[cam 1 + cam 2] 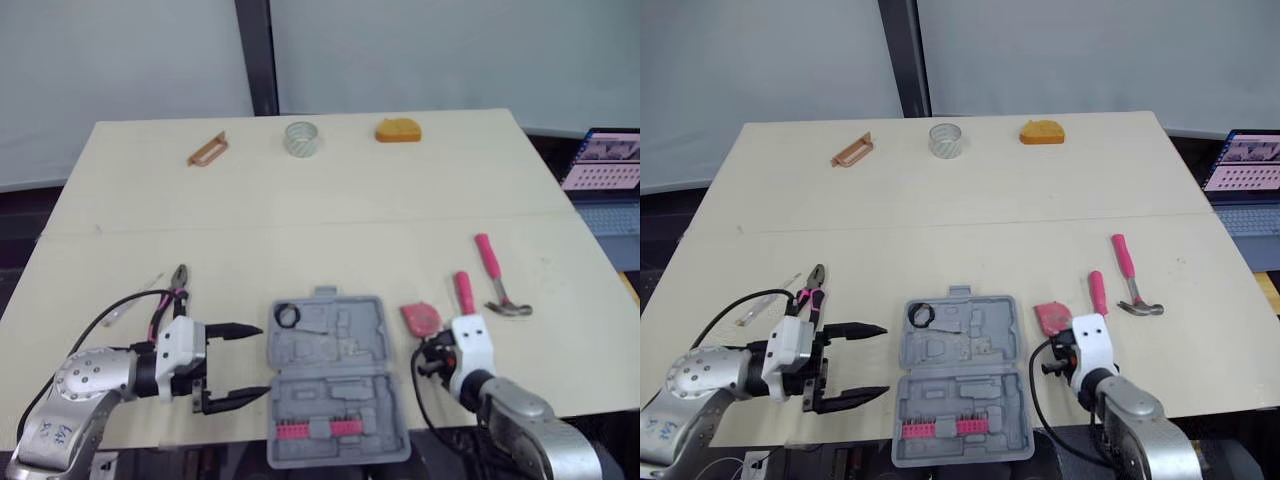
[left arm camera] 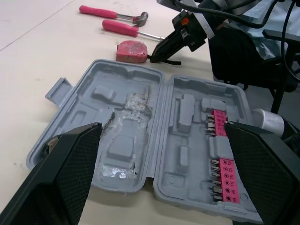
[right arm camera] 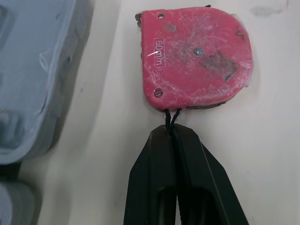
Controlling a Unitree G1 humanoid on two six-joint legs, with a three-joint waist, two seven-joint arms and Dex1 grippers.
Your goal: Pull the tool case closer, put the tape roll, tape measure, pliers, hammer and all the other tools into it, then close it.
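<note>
Right now the tool case (image 1: 335,375) lies open and flat at the lower centre of the desk (image 1: 300,230). Its long axis runs up and down the frame, handle toward the top, and a pink bit strip (image 1: 318,430) sits in the lower half. A black ring (image 1: 287,316) rests in its upper left corner.

My left gripper (image 1: 262,362) sits just left of the case with its jaws spread wide and empty, pointing right at it. My right gripper (image 3: 172,136) has its jaws pinched together on the black cord (image 3: 169,117) of the red tape measure (image 3: 197,58), which lies flat just right of the case. I read "60min" on its label.

The hammer (image 1: 500,280) at right lies with its pink handle toward the top, head at the lower right. A pink-handled screwdriver (image 1: 464,292) lies beside it. The pliers (image 1: 178,285) at left point nose-up. The tape roll (image 1: 301,138) stands at the top centre.
</note>
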